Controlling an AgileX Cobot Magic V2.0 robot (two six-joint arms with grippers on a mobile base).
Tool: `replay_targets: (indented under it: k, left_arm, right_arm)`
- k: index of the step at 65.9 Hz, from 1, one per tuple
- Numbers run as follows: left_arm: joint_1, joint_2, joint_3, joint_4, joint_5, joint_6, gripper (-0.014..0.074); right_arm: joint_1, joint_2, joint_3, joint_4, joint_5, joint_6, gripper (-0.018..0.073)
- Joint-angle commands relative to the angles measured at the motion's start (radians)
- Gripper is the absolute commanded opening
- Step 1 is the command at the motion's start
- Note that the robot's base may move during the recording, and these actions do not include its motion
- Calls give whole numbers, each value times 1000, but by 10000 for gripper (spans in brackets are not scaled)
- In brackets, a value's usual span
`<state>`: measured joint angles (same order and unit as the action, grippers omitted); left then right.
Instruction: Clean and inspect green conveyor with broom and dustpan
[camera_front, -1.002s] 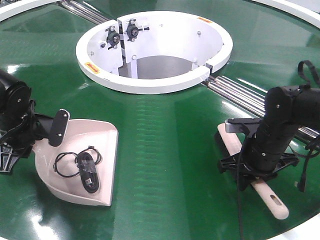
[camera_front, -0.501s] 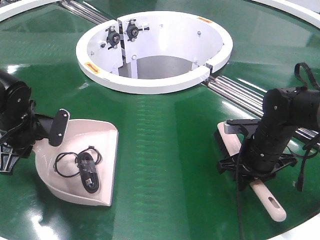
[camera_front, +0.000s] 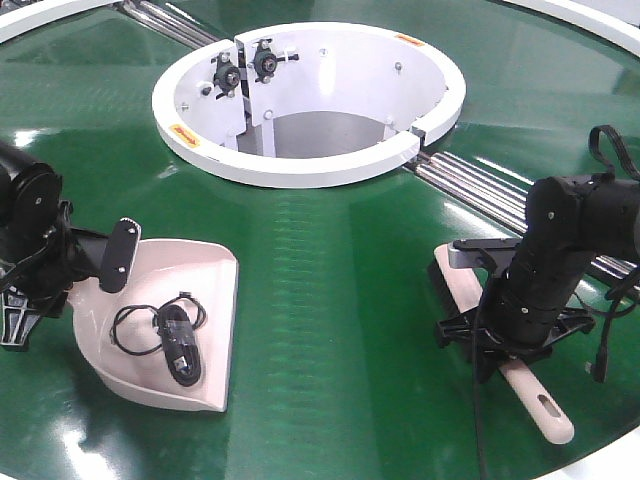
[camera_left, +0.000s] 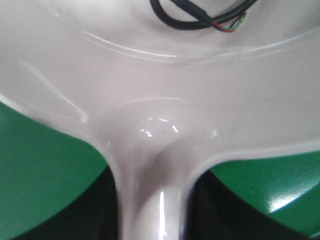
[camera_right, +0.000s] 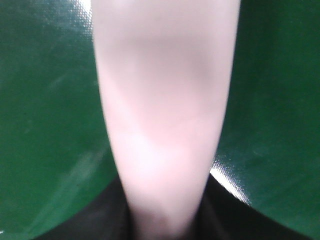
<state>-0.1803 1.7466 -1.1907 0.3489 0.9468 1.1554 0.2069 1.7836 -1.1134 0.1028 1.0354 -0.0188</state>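
A pale pink dustpan (camera_front: 175, 290) lies on the green conveyor (camera_front: 330, 300) at the left, with a coiled black cable (camera_front: 172, 342) inside it. My left gripper (camera_front: 85, 270) is shut on the dustpan's handle. In the left wrist view the handle (camera_left: 152, 200) runs between the dark fingers (camera_left: 100, 215), and the cable's end (camera_left: 200, 17) shows at the top. At the right, my right gripper (camera_front: 508, 340) is shut on the pink broom handle (camera_front: 545, 412), which lies low over the belt with its dark bristles (camera_front: 440, 285) to the left. The handle runs down the middle of the right wrist view (camera_right: 160, 100).
A white ring housing (camera_front: 300, 165) with an open middle stands at the centre back. Metal rails (camera_front: 480, 185) run from it towards the right, behind the right arm. The conveyor's white outer rim (camera_front: 600, 455) is close to the broom's handle end.
The dustpan has shifted slightly to the right with the left gripper. The broom has slid a little to the left early on, then stayed still.
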Motion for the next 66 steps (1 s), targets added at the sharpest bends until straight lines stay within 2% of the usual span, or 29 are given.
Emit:
replay_targets:
  k: [1,13,24,32,48,66]
  left_arm:
    - [-7,-40,-19,-11,-9,8,106]
    - [-7,-40,-19,-12,-21,8,212]
    - [-7,-40,-19,-13,-22,8,320]
    - [-7,-40,-19,-16,-28,8,394]
    - [-7,-40,-19,-93,-19,7,502]
    - [-7,-51,-19,-101,47,7,526]
  right_arm:
    - [-7,-37,-22,-5,7,-9,270]
    - [-7,-37,-22,-5,6,-9,398]
    - [-7,-39,-22,-5,6,-16,462]
    - [-7,-41,-22,-5,5,-20,474]
    - [-7,-57,-22,-5,-4,-23,474]
    - [-7,-134,-22,-5,-20,-27,474]
